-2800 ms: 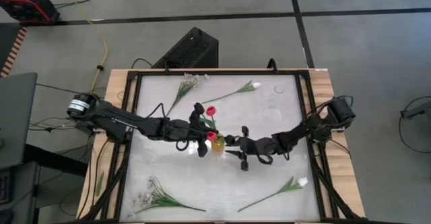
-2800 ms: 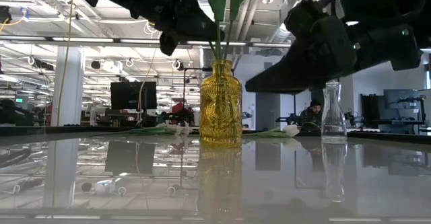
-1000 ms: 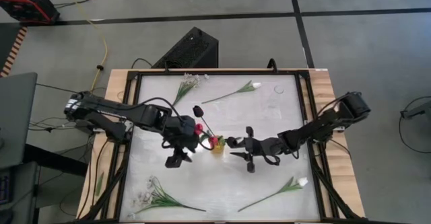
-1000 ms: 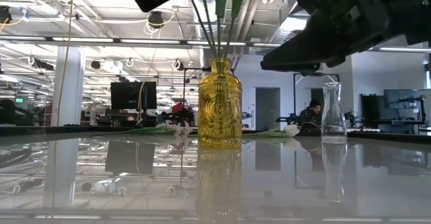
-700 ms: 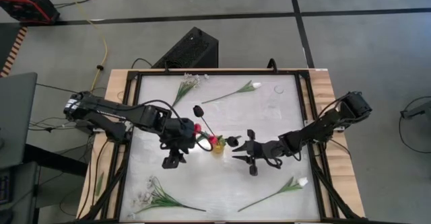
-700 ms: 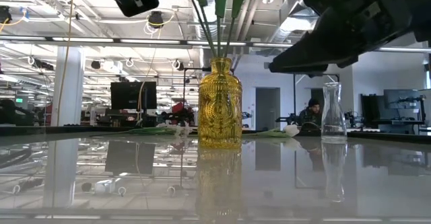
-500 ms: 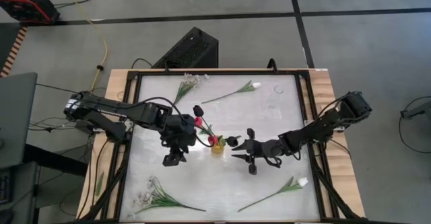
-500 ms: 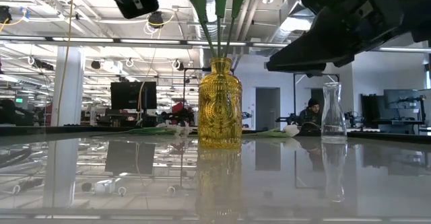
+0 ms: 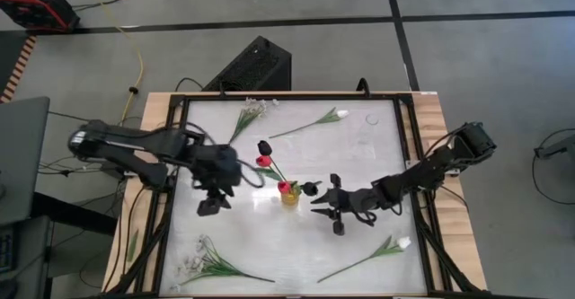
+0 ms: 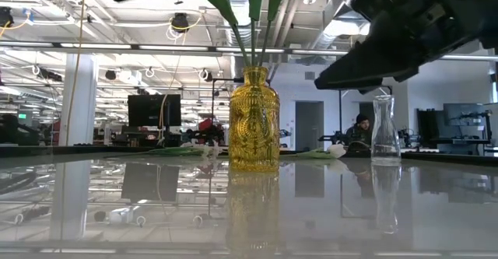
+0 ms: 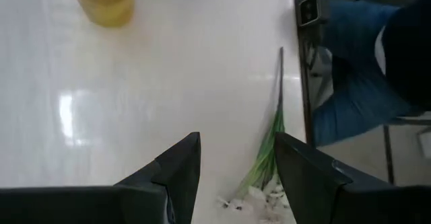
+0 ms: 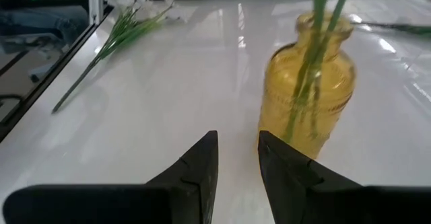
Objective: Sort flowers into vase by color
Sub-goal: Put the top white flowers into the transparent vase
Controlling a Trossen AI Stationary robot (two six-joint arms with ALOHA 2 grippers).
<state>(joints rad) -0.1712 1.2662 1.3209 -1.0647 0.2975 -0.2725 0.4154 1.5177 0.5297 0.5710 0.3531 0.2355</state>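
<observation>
Amber glass forms the yellow vase [image 9: 289, 196], which stands near the middle of the white table [image 9: 359, 236] and holds two dark tulips [image 9: 264, 146] and two red tulips [image 9: 262, 162] on green stems. From the low camera the blooms are cut off at the upper edge, so only stems show above the vase neck [image 10: 254, 74]. A clear glass vase [image 10: 385, 128] stands empty farther back; from above it is barely visible against the table.

Loose flowers lie around the edges: a white tulip [image 9: 330, 116] and a spray of small white blossoms [image 9: 252, 109] at the far side, another spray [image 9: 199, 265] and a white tulip [image 9: 402, 242] at the near side.

Left of the vase, the left gripper [image 9: 209, 204] hangs with its fingers parted and nothing between them; its wrist camera sees a spray [image 11: 266, 163] partly cut off. Right of the vase, the right gripper [image 9: 322, 199] points at it, fingers a narrow gap apart, grasping nothing.
</observation>
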